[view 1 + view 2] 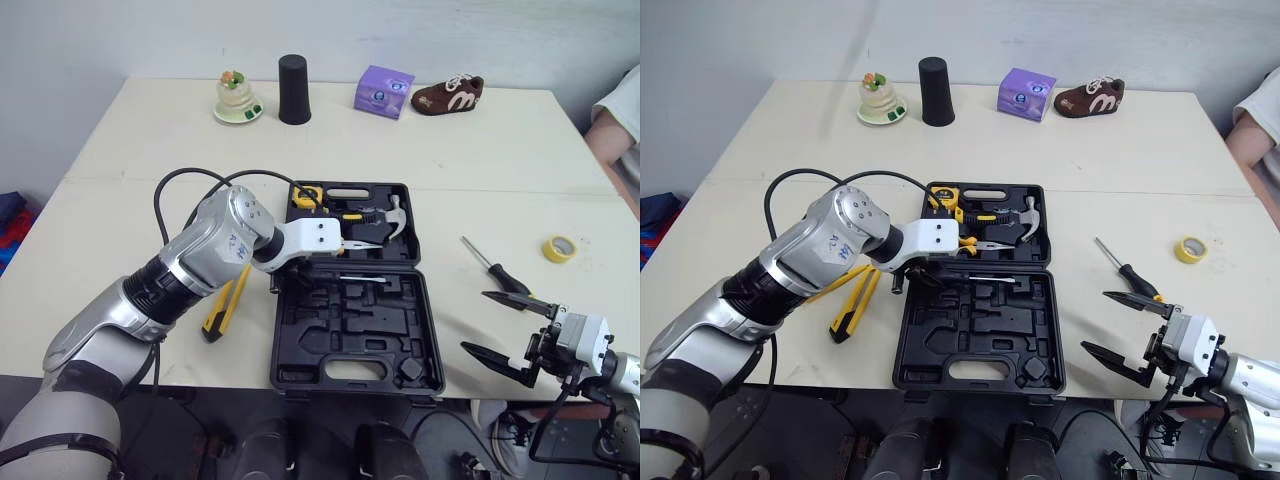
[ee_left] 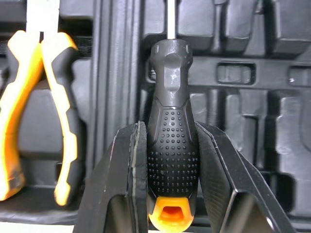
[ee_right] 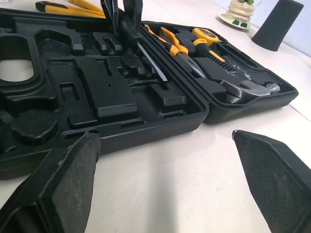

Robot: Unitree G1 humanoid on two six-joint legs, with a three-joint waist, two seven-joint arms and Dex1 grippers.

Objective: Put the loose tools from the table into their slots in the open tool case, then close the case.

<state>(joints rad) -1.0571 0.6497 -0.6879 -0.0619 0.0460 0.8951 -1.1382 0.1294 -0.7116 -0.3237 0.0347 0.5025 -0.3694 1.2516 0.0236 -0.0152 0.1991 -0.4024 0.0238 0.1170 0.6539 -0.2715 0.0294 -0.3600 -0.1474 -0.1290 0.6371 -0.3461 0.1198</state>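
Observation:
The black tool case (image 1: 300, 355) lies open in the middle of the table. Its far half holds a tape measure (image 1: 306, 196), yellow-handled pliers (image 2: 34, 107) and a hammer (image 1: 393, 217). My left gripper (image 2: 171, 141) is shut on the black dotted handle of a screwdriver (image 2: 172, 145) with an orange end. It holds it low over the near half by the hinge, the shaft (image 1: 365, 279) pointing right. A second screwdriver (image 1: 495, 268) lies loose on the table right of the case. My right gripper (image 1: 473, 320) stands open near the front edge, right of the case, holding nothing.
A yellow and black hand tool (image 1: 222, 308) lies left of the case under my left arm. A yellow tape roll (image 1: 559, 248) sits far right. Along the back stand a small ornament (image 1: 237, 98), black cup (image 1: 294, 90), purple box (image 1: 383, 91) and brown shoe (image 1: 448, 94). A person's arm (image 1: 618, 120) shows at right.

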